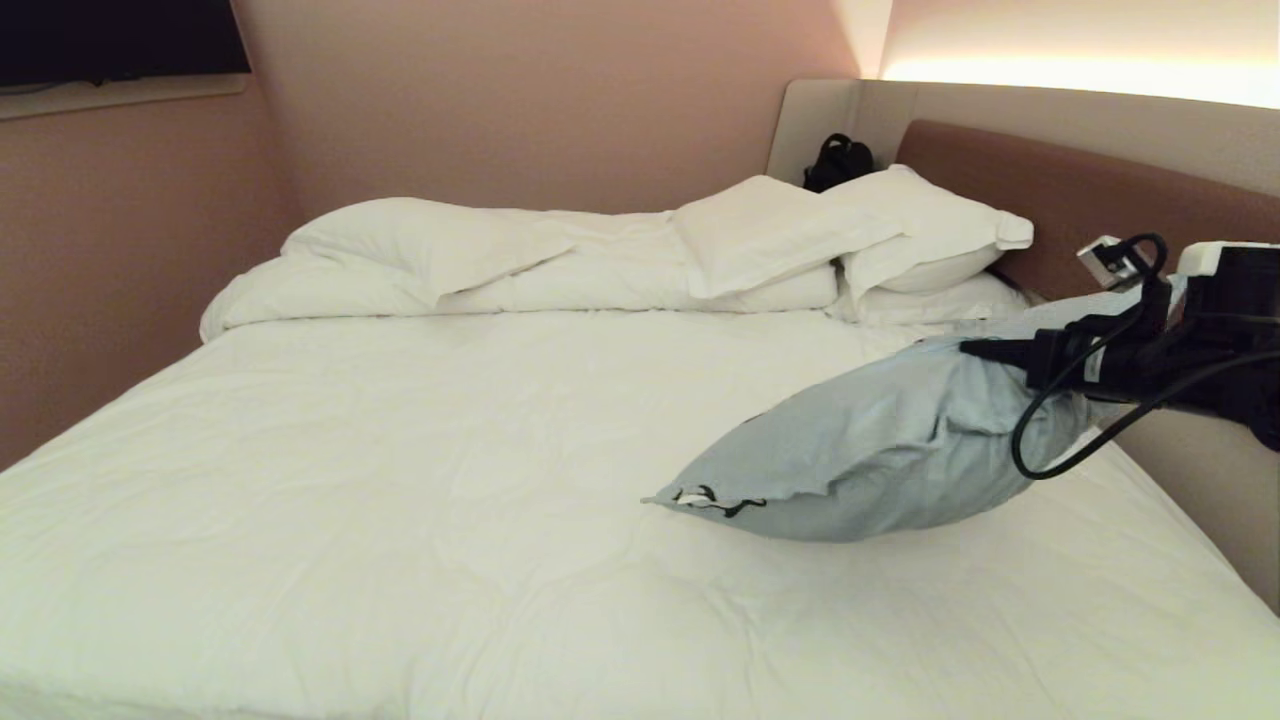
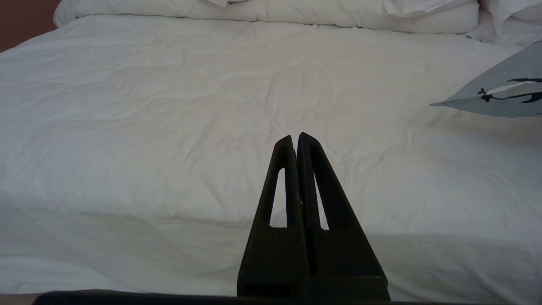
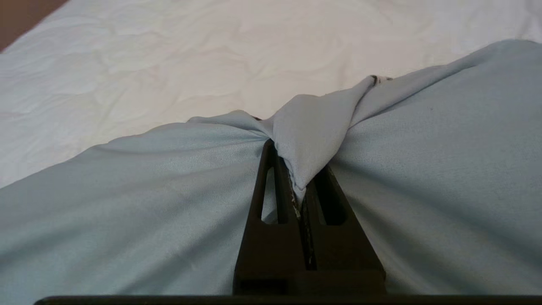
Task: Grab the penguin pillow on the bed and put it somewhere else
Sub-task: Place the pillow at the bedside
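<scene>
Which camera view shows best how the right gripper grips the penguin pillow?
The right wrist view: the right gripper pinches a fold of the penguin pillow between shut fingers. The head view shows the whole pillow lifted at one end; the left wrist view only a corner.

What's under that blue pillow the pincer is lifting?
Under the penguin pillow, pinched by the right pincer, only the bed's wrinkled white sheet and the pillow's shadow show. Its low corner seems near the sheet; the patch directly beneath is covered.

Pink walls (image 1: 520,100), a dark screen (image 1: 120,40) upper left, warm light strip (image 1: 1080,75).
</scene>
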